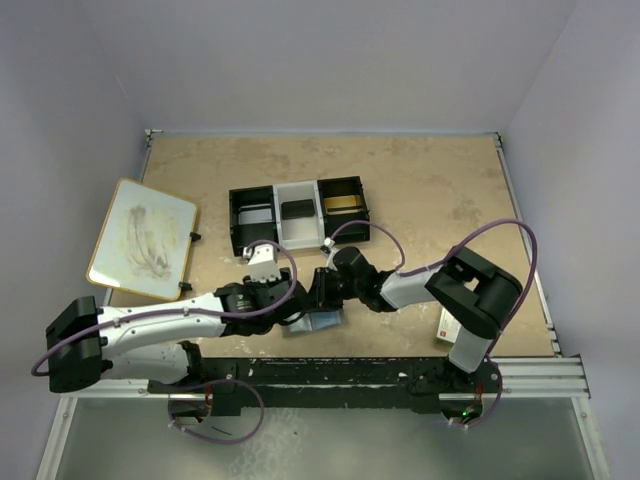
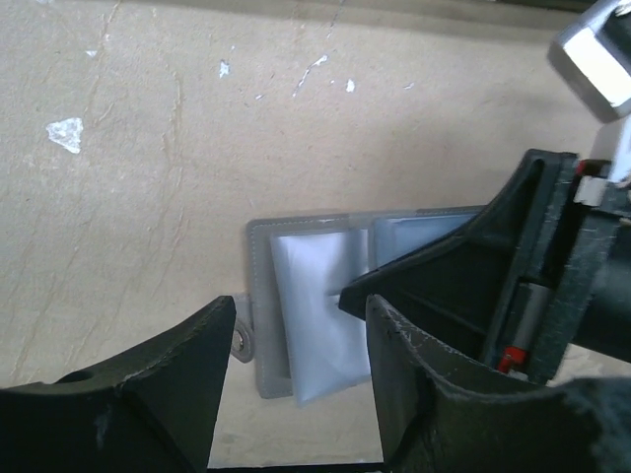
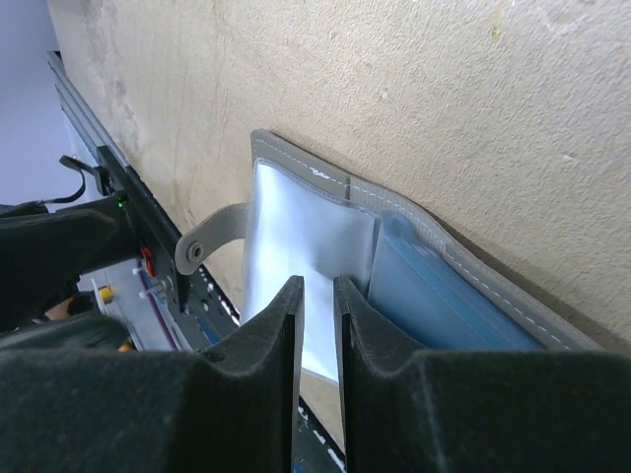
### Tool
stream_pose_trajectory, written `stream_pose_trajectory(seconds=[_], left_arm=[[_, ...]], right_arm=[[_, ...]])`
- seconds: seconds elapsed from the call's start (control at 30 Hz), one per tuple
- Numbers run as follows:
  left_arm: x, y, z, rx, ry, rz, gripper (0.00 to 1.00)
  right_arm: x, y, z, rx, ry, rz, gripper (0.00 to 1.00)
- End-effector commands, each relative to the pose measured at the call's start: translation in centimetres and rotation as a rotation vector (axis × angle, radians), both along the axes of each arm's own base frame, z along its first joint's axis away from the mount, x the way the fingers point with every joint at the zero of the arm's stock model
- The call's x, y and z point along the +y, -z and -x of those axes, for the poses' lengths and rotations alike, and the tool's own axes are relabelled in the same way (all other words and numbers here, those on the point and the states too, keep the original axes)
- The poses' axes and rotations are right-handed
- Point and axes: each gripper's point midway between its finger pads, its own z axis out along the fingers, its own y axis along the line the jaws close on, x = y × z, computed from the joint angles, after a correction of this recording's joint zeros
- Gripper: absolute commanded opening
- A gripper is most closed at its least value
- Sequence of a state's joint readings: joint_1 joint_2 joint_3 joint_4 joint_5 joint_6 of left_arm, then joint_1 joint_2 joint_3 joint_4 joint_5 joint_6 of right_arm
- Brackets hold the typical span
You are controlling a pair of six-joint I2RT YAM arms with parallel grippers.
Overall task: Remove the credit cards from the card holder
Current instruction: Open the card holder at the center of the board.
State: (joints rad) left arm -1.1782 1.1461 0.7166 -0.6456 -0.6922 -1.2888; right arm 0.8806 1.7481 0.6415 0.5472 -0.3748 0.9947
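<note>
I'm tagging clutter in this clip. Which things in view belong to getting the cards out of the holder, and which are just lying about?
Part of the job:
card holder
pale card sticking out of it
left gripper
right gripper

Just lying about:
three-compartment tray
whiteboard
white-and-red box, partly behind the right arm

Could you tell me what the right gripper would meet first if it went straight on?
Probably the pale blue-grey inner face of the flat grey folding card holder, right ahead of the right gripper; whether its fingertips already touch is unclear.
</note>
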Motion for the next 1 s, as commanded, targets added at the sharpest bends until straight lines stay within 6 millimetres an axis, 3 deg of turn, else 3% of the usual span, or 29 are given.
stream_pose_trajectory(seconds=[0.0,0.13,0.33,0.5,0.57,0.77,0.97], left_arm=[[0.9,1.5,-0.4,0.029,-0.04,-0.074,0.54],[1.3,4.5,-0.3,0.113,-0.053,-0.04,0.53],[-0.5,5.7,0.0,0.131,0.017,0.061,0.53],[0.5,7.6,0.5,0.162,-0.005,0.019,0.5],[0.8,8.0,0.5,0.17,-0.012,-0.002,0.44],[1.0,7.8,0.3,0.166,-0.014,-0.032,0.27],[-0.3,6.9,-0.1,0.148,0.046,-0.015,0.16]], right_arm=[[-0.6,-0.3,-0.4,-0.033,0.023,0.022,0.22],[-0.2,-0.7,0.0,-0.026,-0.011,0.0,0.22],[0.1,-2.2,-0.1,-0.048,-0.019,-0.027,0.22],[0.1,-4.2,-0.5,-0.089,-0.023,-0.033,0.24],[-0.1,-4.9,-0.7,-0.103,-0.016,-0.028,0.25],[-3.4,-6.0,-2.4,-0.182,0.112,0.125,0.29],[-7.3,-4.0,-2.7,-0.166,0.195,0.277,0.39]])
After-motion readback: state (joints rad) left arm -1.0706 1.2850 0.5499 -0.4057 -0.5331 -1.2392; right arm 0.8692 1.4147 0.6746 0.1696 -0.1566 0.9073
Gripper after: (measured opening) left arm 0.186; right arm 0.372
